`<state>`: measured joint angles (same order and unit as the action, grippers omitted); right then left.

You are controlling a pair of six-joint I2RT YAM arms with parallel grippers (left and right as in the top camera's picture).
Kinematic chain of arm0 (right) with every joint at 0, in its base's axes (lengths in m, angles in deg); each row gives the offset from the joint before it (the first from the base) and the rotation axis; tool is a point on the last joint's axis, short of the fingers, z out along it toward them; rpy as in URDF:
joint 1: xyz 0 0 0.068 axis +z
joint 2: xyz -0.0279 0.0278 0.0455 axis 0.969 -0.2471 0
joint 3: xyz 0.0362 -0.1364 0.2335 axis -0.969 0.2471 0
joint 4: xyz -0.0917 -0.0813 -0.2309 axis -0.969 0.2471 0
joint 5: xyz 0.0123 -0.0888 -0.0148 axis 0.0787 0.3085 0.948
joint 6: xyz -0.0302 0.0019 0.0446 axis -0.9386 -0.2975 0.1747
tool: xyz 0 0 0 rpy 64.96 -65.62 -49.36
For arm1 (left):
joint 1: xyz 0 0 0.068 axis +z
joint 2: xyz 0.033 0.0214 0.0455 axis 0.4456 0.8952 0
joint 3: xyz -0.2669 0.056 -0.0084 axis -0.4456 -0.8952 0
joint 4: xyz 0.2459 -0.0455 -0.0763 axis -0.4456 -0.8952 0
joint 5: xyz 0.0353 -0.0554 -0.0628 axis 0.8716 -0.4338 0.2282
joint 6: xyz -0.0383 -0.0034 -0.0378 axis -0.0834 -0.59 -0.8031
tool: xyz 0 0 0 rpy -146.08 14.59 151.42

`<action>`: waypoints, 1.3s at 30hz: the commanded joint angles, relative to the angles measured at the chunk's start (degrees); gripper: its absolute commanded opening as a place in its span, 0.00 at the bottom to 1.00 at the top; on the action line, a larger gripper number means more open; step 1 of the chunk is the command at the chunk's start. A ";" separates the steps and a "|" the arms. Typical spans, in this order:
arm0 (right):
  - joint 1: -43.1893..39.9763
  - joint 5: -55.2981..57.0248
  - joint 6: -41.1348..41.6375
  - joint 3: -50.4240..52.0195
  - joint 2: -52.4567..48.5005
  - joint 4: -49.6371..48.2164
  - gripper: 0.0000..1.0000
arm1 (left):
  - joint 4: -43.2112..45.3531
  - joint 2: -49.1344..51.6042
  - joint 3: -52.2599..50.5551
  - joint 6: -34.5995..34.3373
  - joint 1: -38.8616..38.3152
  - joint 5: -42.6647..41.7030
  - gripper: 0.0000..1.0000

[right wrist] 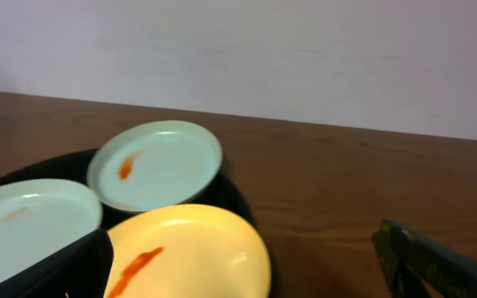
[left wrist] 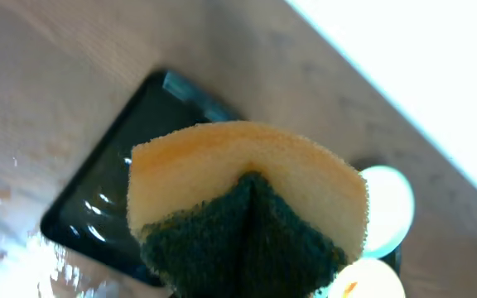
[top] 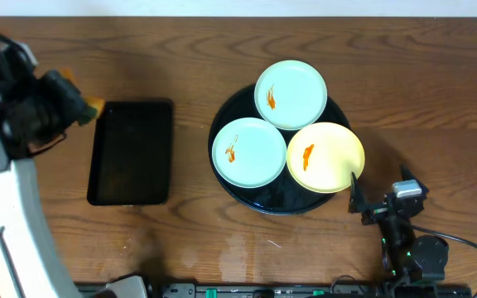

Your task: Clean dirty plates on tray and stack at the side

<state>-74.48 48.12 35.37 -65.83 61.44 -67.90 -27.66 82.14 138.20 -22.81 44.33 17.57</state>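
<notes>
Three plates are sitting on the one round black tray (top: 273,201), right of the table's (top: 180,50) centre. Two are mint-blue: one (top: 291,94) at the far rim, one (top: 249,151) on the left. The third is yellow (top: 325,157), on the right and overhanging the rim. All three are crowding together, each carrying one orange smear.

The right gripper (right wrist: 243,248) is hovering just beside the yellow plate's near edge, fingers spread wide apart and holding nothing.

One rectangular black tray (top: 131,152) is lying well to the left. Above its far corner the left gripper (top: 71,99) is clamping one sponge (left wrist: 247,207), yellow with a dark green scouring face.
</notes>
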 commanded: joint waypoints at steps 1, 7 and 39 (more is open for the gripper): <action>-0.48 2.89 -2.14 0.20 0.24 0.22 0.99 | -1.03 4.76 -6.34 3.48 -1.44 -7.17 0.08; -0.48 1.81 -0.31 0.20 0.24 -6.60 0.99 | -0.35 8.70 -11.43 10.29 -4.63 -10.45 0.07; -0.48 -41.62 10.05 -59.47 -44.54 28.85 0.97 | 13.03 9.20 -11.39 4.83 -4.66 1.27 0.07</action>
<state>-74.72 10.85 32.18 -124.51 20.07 -36.62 -14.85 93.62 126.31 -17.54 39.54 18.20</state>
